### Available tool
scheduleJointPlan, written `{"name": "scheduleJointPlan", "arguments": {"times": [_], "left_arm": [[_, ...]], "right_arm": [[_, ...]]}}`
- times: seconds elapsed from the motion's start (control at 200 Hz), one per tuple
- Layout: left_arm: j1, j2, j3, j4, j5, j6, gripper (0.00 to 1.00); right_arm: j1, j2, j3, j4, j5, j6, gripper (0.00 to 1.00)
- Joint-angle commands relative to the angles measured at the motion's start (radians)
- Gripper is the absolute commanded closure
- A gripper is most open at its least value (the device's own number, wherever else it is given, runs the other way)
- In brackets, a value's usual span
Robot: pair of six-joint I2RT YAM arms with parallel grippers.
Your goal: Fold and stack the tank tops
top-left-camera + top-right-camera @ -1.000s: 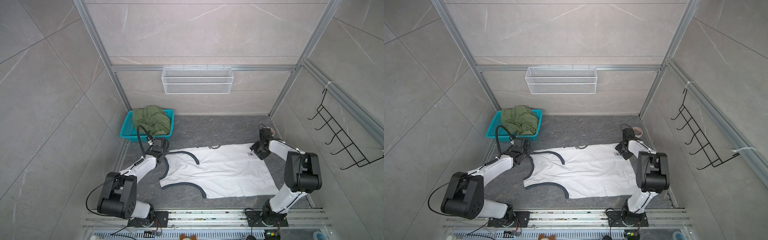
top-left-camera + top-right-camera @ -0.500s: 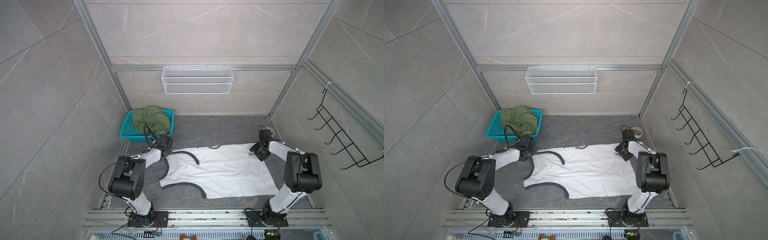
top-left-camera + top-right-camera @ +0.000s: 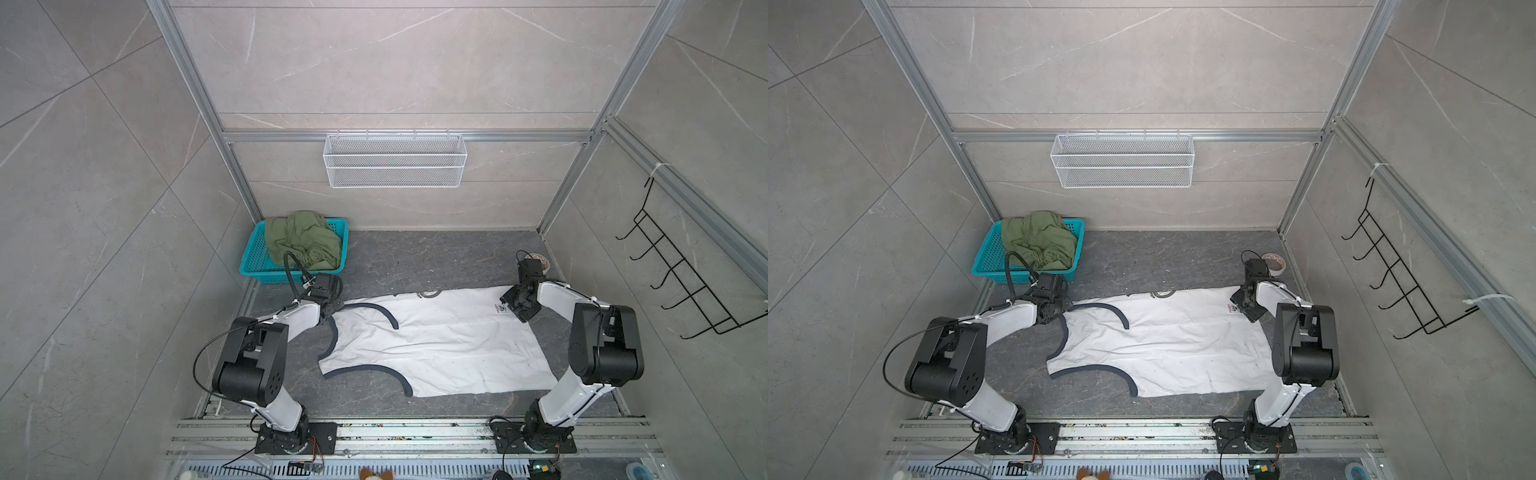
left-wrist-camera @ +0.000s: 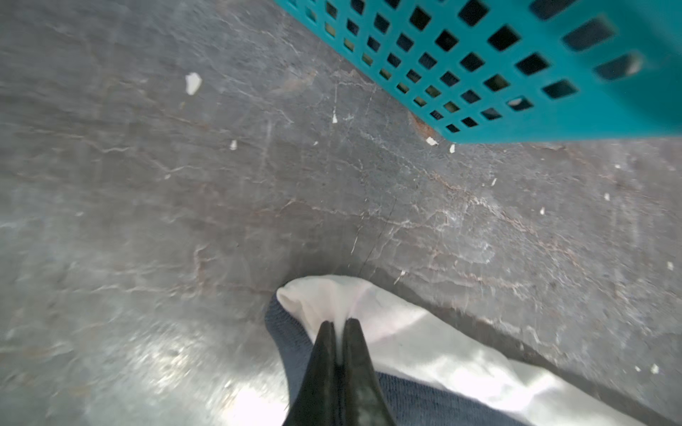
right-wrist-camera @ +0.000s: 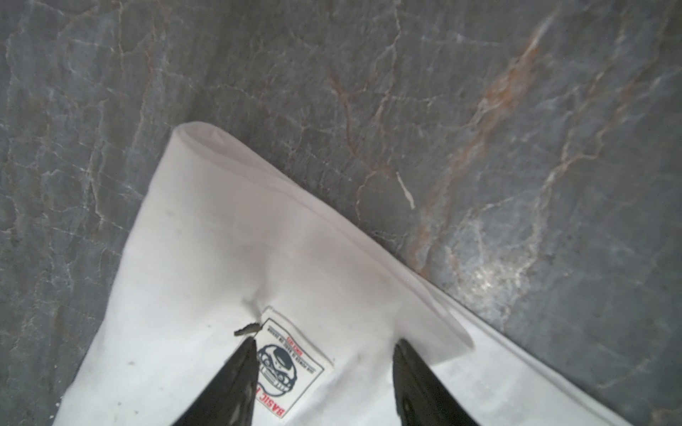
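I note the left pincer (image 4: 337,324) clamped on a strap of the white tank top (image 3: 436,345), nine o'clock. The right pincer (image 5: 324,345) stands parted over its hem, three o'clock.

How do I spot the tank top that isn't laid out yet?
Find the white wire shelf on the back wall, then look down and left to the teal basket in the back left corner of the floor. The olive green tank top is the crumpled heap inside it. Unlike the white tank top spread flat on the floor, it is green and bunched up.
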Motion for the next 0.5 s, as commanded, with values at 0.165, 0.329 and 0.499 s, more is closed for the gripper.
{"name": "scheduleJointPlan", "arguments": {"times": [0.165, 0.329, 0.499], "left_arm": [[0.012, -0.095, -0.087, 0.119, 0.000, 0.027, 1.00], [0.015, -0.051, -0.089, 0.035, -0.038, -0.045, 1.00], [0.019, -0.002, -0.073, -0.031, -0.045, -0.084, 0.86]], "right_arm": [[-0.004, 0.040, 0.028, -0.046, 0.032, 0.007, 0.40], [-0.004, 0.050, 0.036, -0.063, 0.046, 0.008, 0.40], [-0.004, 0.040, 0.036, -0.065, 0.058, 0.014, 0.40]]}}
